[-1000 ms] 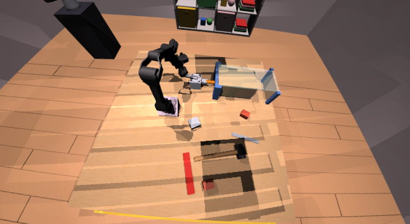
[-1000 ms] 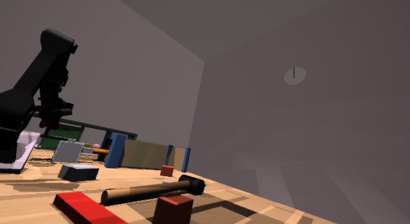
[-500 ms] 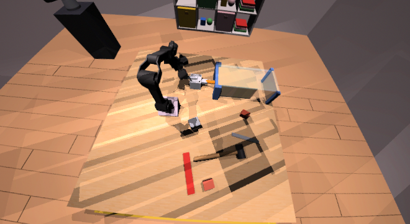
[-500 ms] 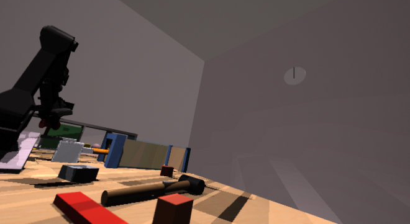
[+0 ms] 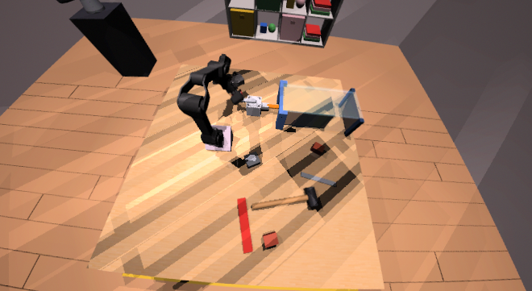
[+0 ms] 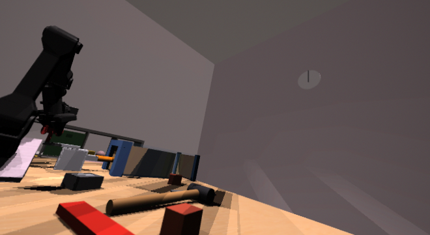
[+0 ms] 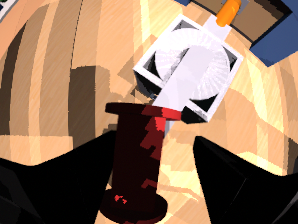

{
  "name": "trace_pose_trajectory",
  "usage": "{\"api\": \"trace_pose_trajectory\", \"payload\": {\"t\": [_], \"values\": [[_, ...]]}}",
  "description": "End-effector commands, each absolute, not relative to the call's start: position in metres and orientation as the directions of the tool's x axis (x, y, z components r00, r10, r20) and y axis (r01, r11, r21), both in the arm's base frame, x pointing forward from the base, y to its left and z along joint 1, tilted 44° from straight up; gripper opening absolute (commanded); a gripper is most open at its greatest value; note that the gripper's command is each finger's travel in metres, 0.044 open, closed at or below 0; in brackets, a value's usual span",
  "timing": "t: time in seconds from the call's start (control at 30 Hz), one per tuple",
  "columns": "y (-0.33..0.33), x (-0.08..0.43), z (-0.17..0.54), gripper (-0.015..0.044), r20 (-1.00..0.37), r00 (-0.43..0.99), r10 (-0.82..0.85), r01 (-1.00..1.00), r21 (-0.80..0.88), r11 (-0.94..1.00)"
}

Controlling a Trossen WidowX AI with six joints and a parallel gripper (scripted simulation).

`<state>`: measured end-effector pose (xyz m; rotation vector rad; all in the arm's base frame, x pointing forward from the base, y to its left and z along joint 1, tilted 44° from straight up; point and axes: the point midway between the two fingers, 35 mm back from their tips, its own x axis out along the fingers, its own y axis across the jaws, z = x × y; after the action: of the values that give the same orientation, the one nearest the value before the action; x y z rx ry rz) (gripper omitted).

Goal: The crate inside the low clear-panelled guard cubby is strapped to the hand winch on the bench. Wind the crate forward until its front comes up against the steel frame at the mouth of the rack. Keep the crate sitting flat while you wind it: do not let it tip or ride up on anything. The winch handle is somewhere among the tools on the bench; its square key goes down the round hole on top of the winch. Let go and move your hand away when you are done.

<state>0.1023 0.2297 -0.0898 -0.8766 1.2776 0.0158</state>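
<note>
The winch [image 5: 254, 109] [image 6: 71, 159] [image 7: 165, 47] stands in front of the cubby's blue front frame [image 5: 280, 108] [image 6: 121, 159] [image 7: 275, 47]. An orange strap [image 5: 273, 106] [image 6: 105, 158] [image 7: 229, 11] runs from it into the mouth. The handle's pale arm [image 7: 182, 82] lies across the winch top, and its red knob [image 7: 140, 155] stands up toward the wrist camera. My gripper [image 7: 156, 140] is open around the knob, with a clear gap on the right and the left finger close beside it or touching; I cannot tell which. The crate cannot be made out inside the cubby.
A grey block [image 5: 252, 160] [image 6: 83, 182], a dark red block [image 5: 317, 148] [image 6: 174, 179], a grey strip [image 5: 318, 179], a hammer [image 5: 282, 202] [image 6: 153, 199], a red bar [image 5: 244, 226] [image 6: 88, 217] and another red block [image 5: 270, 239] [image 6: 182, 221] lie on the bench.
</note>
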Motion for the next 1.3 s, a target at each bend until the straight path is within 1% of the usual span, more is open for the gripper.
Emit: {"api": "trace_pose_trajectory", "payload": {"t": [0.0, 0.13, 0.3, 0.5, 0.73, 0.93, 1.07, 1.13, 1.27], "values": [[0.229, 0.102, -0.089, 0.0341, -0.828, 0.334, -0.45, -0.467, -0.56, 0.684], [0.229, 0.102, -0.089, 0.044, -0.828, 0.334, -0.45, -0.467, -0.56, 0.684], [0.237, 0.103, -0.082, 0.044, -0.828, 0.334, -0.45, -0.467, -0.56, 0.684], [0.272, 0.105, -0.043, 0.044, -0.829, 0.334, -0.448, -0.467, -0.559, 0.685], [0.273, 0.104, -0.039, 0.044, -0.829, 0.334, -0.448, -0.467, -0.559, 0.685], [0.278, 0.092, 0.012, 0.044, -0.828, 0.333, -0.45, -0.468, -0.56, 0.684], [0.278, 0.09, 0.018, 0.044, -0.828, 0.333, -0.451, -0.468, -0.56, 0.684], [0.282, 0.098, 0.009, 0.044, -0.827, 0.33, -0.456, -0.469, -0.563, 0.681], [0.299, 0.128, 0.003, 0.044, -0.819, 0.267, -0.507, -0.463, -0.571, 0.678]]}}
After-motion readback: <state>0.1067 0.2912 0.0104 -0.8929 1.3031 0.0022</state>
